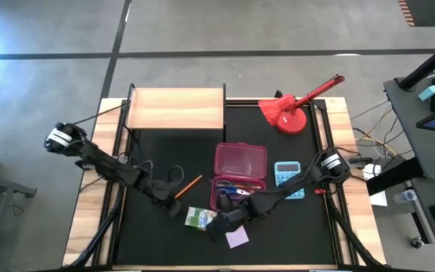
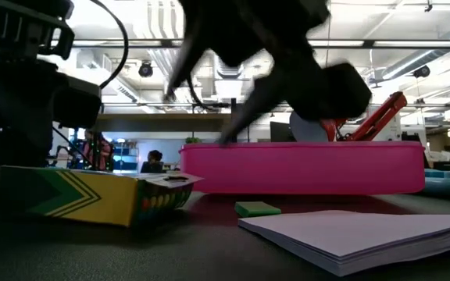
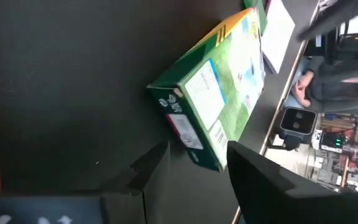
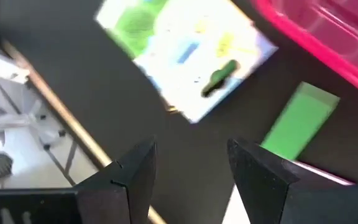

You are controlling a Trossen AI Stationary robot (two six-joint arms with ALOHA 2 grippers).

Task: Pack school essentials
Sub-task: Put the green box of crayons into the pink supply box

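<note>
— Where's the right gripper [image 1: 225,221]?
— Near edge, fingers parted, holding nothing, above the green eraser [image 4: 298,121], with the green-and-white box [image 1: 198,217] to its left.
— And the left gripper [image 1: 174,205]?
— Left of that box, also apart and empty. The pink case [image 1: 240,175] lies just beyond.

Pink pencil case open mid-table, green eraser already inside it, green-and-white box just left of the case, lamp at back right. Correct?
One thing is off: the green eraser is not in the pink pencil case. The low view shows it lying on the mat in front of the case, next to the lilac pad. The green-and-white box and the red lamp are as you say.
</note>
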